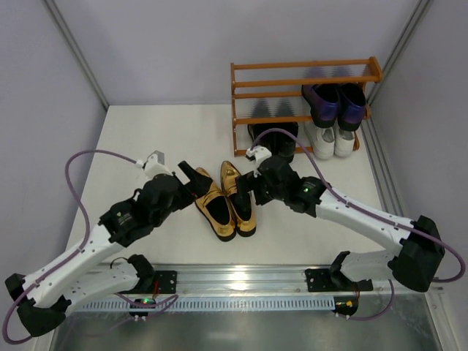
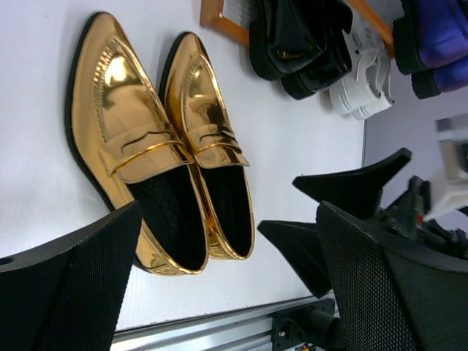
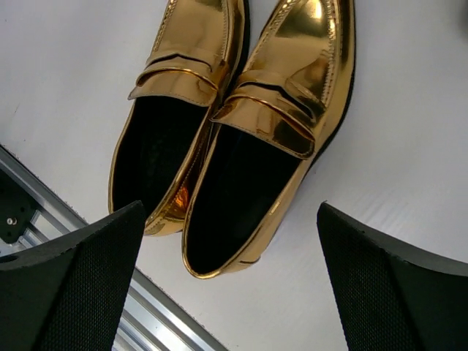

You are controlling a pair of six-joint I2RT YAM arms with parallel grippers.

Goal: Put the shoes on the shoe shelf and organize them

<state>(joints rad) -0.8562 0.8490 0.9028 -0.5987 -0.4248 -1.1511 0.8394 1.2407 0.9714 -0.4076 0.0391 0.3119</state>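
While the two tools hang low over the tabletop [image 1: 131, 131], the gold shoes [image 1: 225, 206] lie side by side in the middle of it. The two shoes touch each other, with their toes pointing far and their heels near.

The left tool [image 1: 191, 177] is just to the left of the gold shoes. It is spread wide, with nothing in it. The right tool [image 1: 246, 189] is just to the right of the shoes. It is spread wide too and pinches nothing.

Each wrist camera shows the gold pair lying flat below its own spread tool (the insides are dark and the tops shine like mirrors). Neither tool touches a shoe.

The shoe shelf [image 1: 307, 73] stands at the far right of the tabletop. Purple shoes [image 1: 335, 104] sit on its right side. White sneakers [image 1: 333, 140] are just nearer than the purple ones, low down at the front of the shelf. Black shoes [image 1: 281, 146] are to the left of the white ones, partly hidden by the right arm [image 1: 351, 212]. The toes of the gold shoes are close to the shelf.
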